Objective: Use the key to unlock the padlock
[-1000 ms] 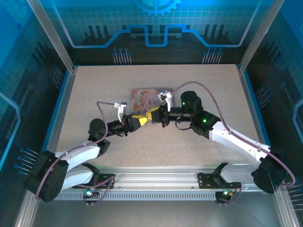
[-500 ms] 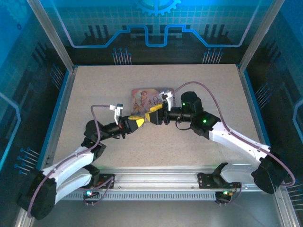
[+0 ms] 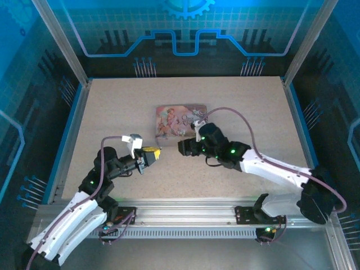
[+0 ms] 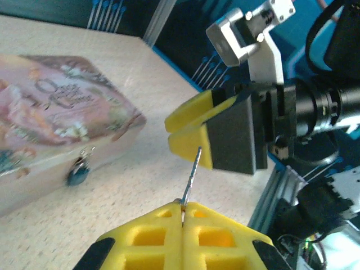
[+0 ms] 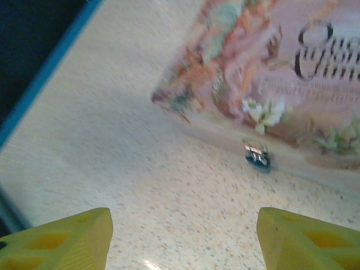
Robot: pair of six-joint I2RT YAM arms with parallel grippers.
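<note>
The tiny dark padlock (image 4: 79,171) hangs from the clasp on the front wall of the pink tin (image 4: 50,112). My left gripper (image 4: 183,211) is shut on the key (image 4: 192,174), whose thin silvery blade sticks up out of the fingertips. In the top view the left gripper (image 3: 152,153) sits left of and nearer than the tin (image 3: 180,119). My right gripper (image 3: 183,147) stands open in front of the tin, with nothing between its fingers (image 5: 62,239). The padlock (image 5: 257,156) hangs ahead of it on the tin, just right of centre.
The right arm's yellow finger (image 4: 191,140) hangs just beyond the key tip in the left wrist view. The speckled table (image 3: 112,107) is bounded by blue edging and aluminium posts. The base rail (image 3: 185,211) runs along the near side.
The two grippers were together in front of the tin. The right one has opened and drawn back towards me. The left arm has pulled back to the near left, taking the key.
</note>
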